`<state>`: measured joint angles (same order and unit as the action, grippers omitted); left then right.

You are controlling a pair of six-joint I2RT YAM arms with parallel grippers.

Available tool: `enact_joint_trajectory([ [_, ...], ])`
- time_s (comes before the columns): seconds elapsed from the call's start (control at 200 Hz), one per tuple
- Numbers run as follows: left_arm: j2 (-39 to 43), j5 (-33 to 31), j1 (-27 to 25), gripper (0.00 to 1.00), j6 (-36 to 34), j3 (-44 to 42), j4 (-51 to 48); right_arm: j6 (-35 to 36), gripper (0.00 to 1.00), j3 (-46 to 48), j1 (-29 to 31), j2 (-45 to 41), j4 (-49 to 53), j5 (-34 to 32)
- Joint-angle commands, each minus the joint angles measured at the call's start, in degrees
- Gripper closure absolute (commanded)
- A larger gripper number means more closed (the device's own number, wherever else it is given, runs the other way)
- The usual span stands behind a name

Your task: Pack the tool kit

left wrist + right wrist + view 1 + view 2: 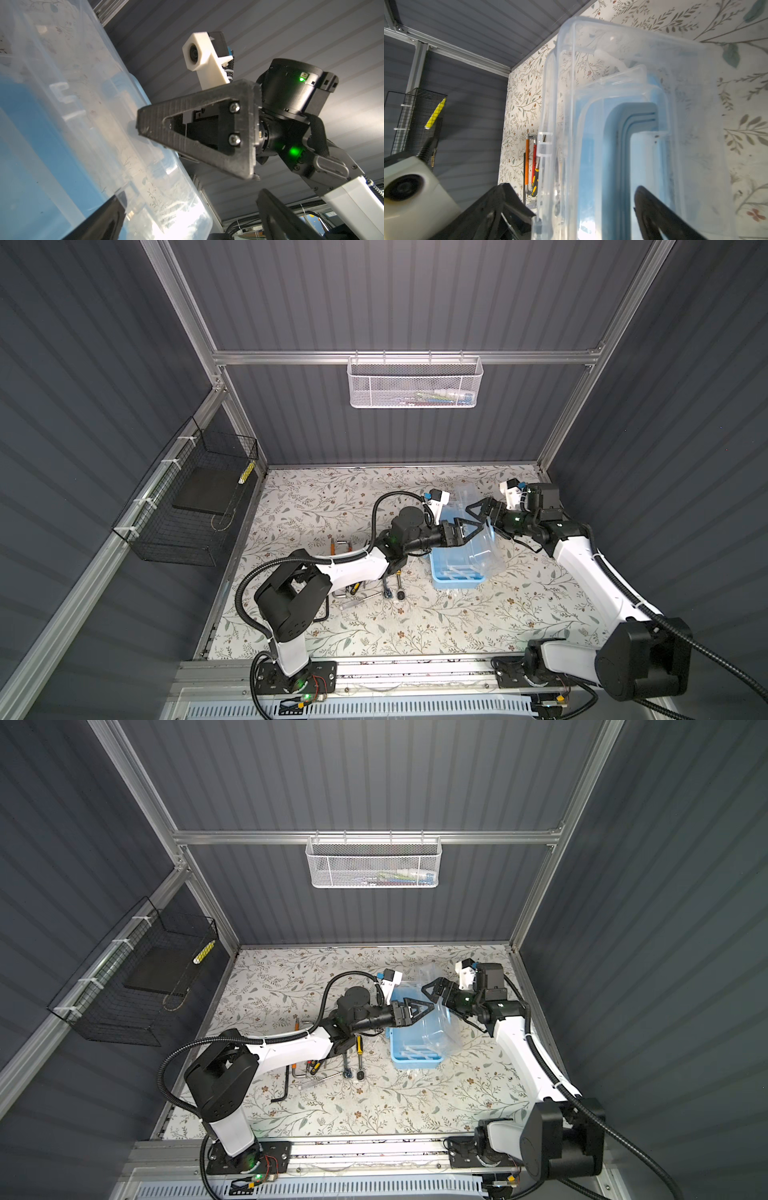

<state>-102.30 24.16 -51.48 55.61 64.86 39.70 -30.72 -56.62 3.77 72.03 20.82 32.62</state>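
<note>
Your box (457,584) sits right of the table's (415,635) middle, blue base down, clear lid (486,549) tilted up. Through it only pale ribs show at the near end. Both grippers are at that lid with jaws spread wide: the left gripper (478,529) from the box's left, the right gripper (471,510) from the far right, one finger (149,122) tip against the lid's face.

Loose on the table left of the box are ratchets (400,593), screwdrivers (358,1044) and a hex key (284,1088).

The white basket (415,381) on the back rail holds small coloured bits — too small to name. The black basket (187,506) on the left wall holds a dark slab (205,489) and a yellow stick (246,472).
</note>
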Motion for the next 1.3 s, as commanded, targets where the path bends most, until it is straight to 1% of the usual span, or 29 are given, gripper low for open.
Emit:
enact_joint_trajectory([
  [0.0,-1.84,1.40,-0.61,0.01,-2.38,4.71,-0.54,1.94,0.01,1.65,-1.58,-1.19,4.98,-2.39],
  [0.195,-4.41,2.03,-1.69,0.01,-3.55,9.81,-3.14,3.54,0.01,1.83,-3.06,-2.89,4.98,0.27],
  [0.265,-5.46,1.86,-2.14,0.01,-4.17,11.38,-4.33,4.05,0.01,1.35,-3.31,-3.45,5.79,0.09],
  [0.35,-6.91,2.33,-2.65,0.01,-4.24,13.34,-5.04,4.30,0.01,1.57,-4.74,-3.83,6.16,1.12],
  [0.44,-7.31,2.48,-2.81,0.01,-4.53,14.13,-5.42,4.99,0.01,2.10,-5.61,-3.71,6.26,2.48],
  [0.575,-6.43,1.44,-2.79,0.00,-7.15,15.18,-9.48,6.89,0.01,2.54,-6.11,-2.35,7.47,1.17],
  [0.71,-7.20,1.68,-2.78,0.00,-7.43,15.65,-10.01,5.73,0.01,4.64,-7.61,-2.55,5.07,3.43],
  [0.795,-7.60,1.82,-2.81,0.00,-6.97,15.65,-9.35,5.68,0.01,4.55,-7.64,-3.07,5.53,4.18],
  [0.81,-7.64,1.83,-2.75,0.00,-6.89,17.32,-9.26,5.60,0.01,4.51,-7.59,-3.24,5.61,4.27],
  [0.845,-7.80,1.97,-2.82,0.00,-6.81,17.74,-9.13,5.43,0.01,4.44,-7.64,-3.63,5.77,4.46],
  [1.046,-8.00,1.94,-2.83,0.00,-6.84,17.41,-8.42,4.01,0.01,4.50,-7.64,-5.11,5.26,6.31],
  [1.296,-8.56,2.22,-2.85,0.00,-6.34,16.97,-7.55,1.58,0.02,5.94,-7.64,-4.03,1.83,9.72],
])
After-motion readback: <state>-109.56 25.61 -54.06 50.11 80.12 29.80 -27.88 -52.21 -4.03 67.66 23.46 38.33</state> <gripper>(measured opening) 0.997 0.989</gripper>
